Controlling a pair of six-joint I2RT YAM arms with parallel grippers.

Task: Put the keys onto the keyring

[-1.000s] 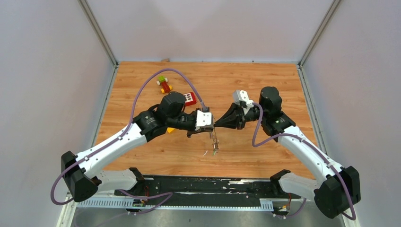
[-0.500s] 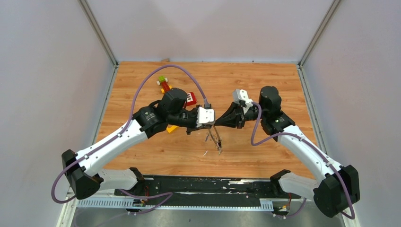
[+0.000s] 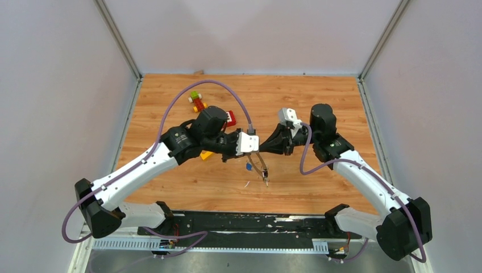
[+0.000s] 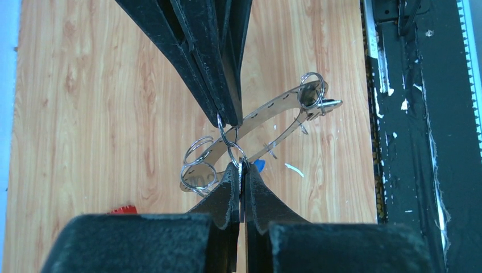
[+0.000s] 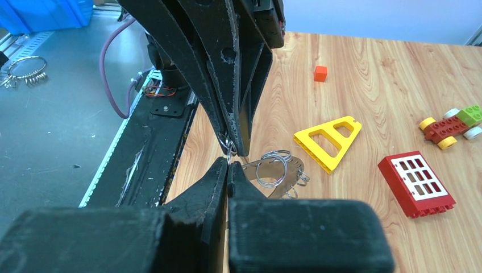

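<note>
Top external: keyring [image 3: 261,168] had swung aslant, blue key [image 3: 248,166] newly showing; my left pincer [image 4: 239,168] and right pincer [image 4: 228,120] stayed clenched on its wire loop [image 4: 227,136]; threading unfinished.

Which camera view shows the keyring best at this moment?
The left wrist view: the keyring shows most of its flat band there, with holes and small wire rings. The right wrist view shows only a short part. The top external view shows most of the band too, but small and narrow.

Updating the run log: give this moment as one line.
left gripper: shut on split ring | right gripper: same | keyring: hangs from it
</note>
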